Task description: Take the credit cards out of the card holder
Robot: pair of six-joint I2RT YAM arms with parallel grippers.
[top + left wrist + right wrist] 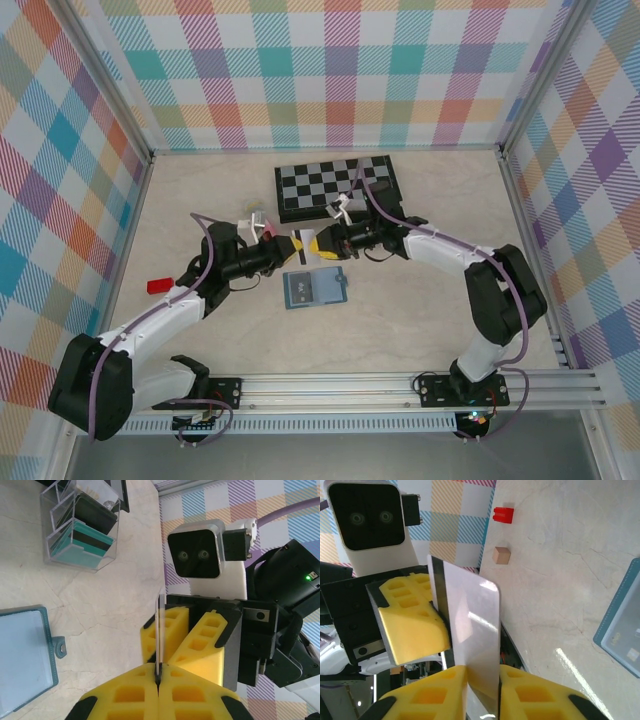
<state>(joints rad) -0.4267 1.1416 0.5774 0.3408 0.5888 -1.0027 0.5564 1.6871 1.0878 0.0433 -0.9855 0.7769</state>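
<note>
Above the counter (400, 330), between the two arms, the left end effector (159, 676) clamps a pale credit card (475, 625) edge-on, while the right end effector (483, 690) has its fingers parted around the card's other end. The blue-grey card holder (315, 288) lies open nearby.

Blue-grey card holder (315, 289) open flat, pale dark-striped card (472, 630) upright just beyond it
</note>
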